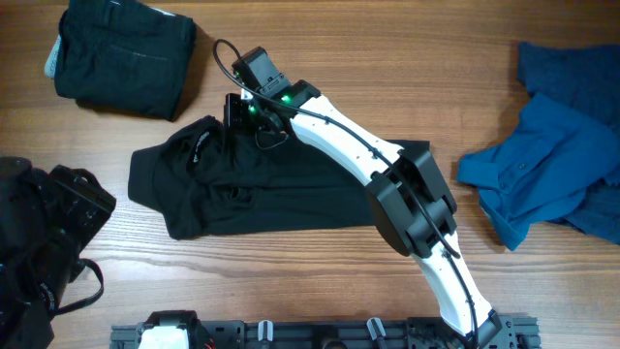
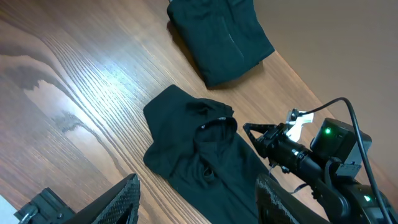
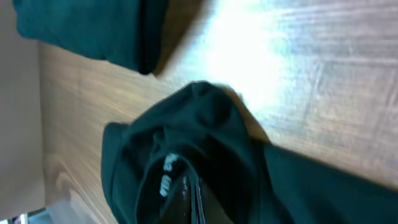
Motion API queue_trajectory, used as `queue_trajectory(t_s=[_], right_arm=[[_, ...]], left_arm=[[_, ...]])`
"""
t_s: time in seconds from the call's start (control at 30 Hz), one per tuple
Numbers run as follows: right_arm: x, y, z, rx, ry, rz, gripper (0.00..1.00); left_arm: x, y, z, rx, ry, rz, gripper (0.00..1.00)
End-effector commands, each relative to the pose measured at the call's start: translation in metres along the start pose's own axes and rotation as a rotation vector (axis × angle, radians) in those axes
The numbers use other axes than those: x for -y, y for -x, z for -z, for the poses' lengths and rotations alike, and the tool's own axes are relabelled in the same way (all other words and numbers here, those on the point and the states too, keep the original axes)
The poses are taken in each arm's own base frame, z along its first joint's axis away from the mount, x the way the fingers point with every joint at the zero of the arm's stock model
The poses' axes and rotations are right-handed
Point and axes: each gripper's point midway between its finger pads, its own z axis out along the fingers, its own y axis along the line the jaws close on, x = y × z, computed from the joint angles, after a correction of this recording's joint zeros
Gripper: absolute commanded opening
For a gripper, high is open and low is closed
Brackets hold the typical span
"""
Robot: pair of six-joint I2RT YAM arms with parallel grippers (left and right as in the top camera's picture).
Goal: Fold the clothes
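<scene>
Shirt (image 1: 252,194) looks limp, light; right end effector (image 1: 235,109) pinches collar (image 2: 217,121) at its tips; left end effector (image 2: 198,193) gapes empty.

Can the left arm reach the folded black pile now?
Probably yes: only the shirt and bare table lie between the left end effector and the pile; the right arm is aside.
</scene>
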Motion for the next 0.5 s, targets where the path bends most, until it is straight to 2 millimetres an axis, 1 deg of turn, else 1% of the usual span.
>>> queue_trajectory(t_s=[0.0,0.2,0.27,0.37,0.47], right_arm=[[0.025,-0.006,-0.026,-0.012,-0.045,-0.029,0.04],[0.031,-0.009,-0.033,-0.02,-0.053,-0.029,0.04],[0.029,-0.011,-0.033,-0.033,-0.04,-0.028,0.04],[0.019,-0.022,-0.034,-0.083,0.009,-0.026,0.04],[0.013,-0.034,-0.035,-0.12,0.018,0.001,0.04]], left_arm=[[-0.003,0.003,0.003,0.02,0.006,0.025,0.6],[-0.003,0.003,0.003,0.02,0.006,0.025,0.61],[-0.003,0.003,0.003,0.02,0.006,0.025,0.61],[-0.003,0.003,0.003,0.02,0.006,0.025,0.62],[-0.003,0.003,0.002,0.019,0.007,0.025,0.63]])
